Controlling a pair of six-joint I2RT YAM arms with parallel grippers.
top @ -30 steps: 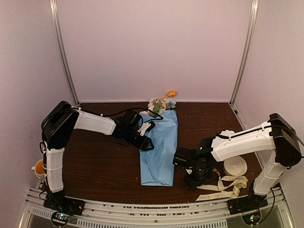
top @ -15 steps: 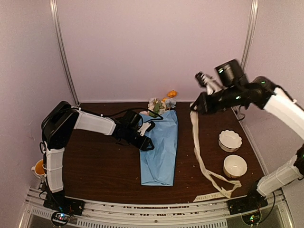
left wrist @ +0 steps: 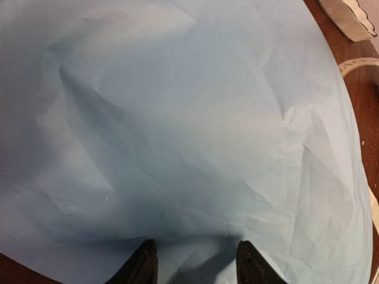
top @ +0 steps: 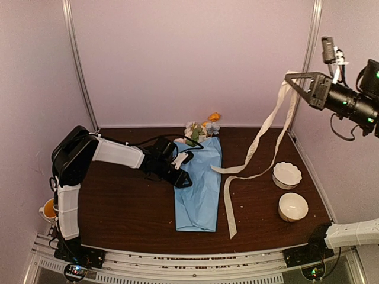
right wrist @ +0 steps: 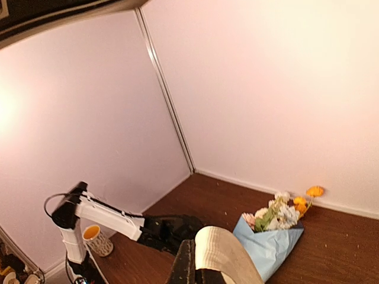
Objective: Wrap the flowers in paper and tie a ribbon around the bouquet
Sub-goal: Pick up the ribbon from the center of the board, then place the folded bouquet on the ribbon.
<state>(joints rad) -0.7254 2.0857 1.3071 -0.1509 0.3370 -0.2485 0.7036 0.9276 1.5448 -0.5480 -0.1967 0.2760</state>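
Cream ribbon (top: 228, 207) aloft; we start tying.
Right gripper (top: 291, 77) clamps it, left gripper (left wrist: 192, 263) parted on bouquet (top: 198, 189); next release it to the right.

I've got a pale lilac back wall (top: 189, 59) with a metal post (top: 81, 65) in each corner. Dark brown wooden counter (top: 130, 207) below, metal rail (top: 177, 260) along its near edge. Bright glare on the left wall (right wrist: 18, 112).

I see the bouquet (top: 199, 189) lying flat mid-counter (top: 124, 207), its blue paper (left wrist: 177, 118) creased and its flowers (top: 196, 131) at the far end. The cream ribbon (top: 260, 136) hangs from high right, its tail trailing beside the bouquet.
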